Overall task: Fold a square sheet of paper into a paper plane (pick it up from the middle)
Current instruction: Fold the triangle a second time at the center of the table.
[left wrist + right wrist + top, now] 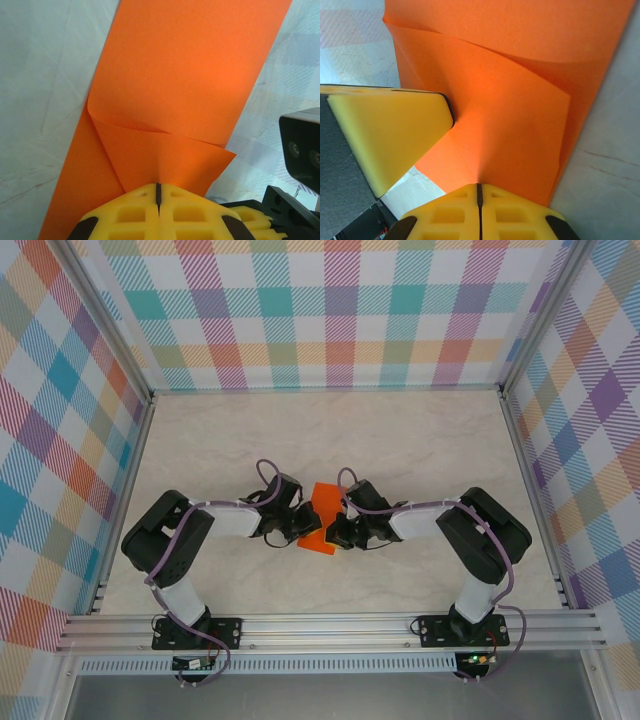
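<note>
Near the middle of the bench [420,440] the two grippers meet tip to tip. The left gripper [158,186] has its jaws pressed together on a raised flap of the paper plane [190,65], holding it from the left. The right gripper [479,186] pinches the same orange sheet from the right, jaws closed on it. Beyond their tips the partly folded paper lies flat, stretching toward the far side.

Pale marbled table [420,440], orange paper plane [322,510] (part-folded) on it
</note>
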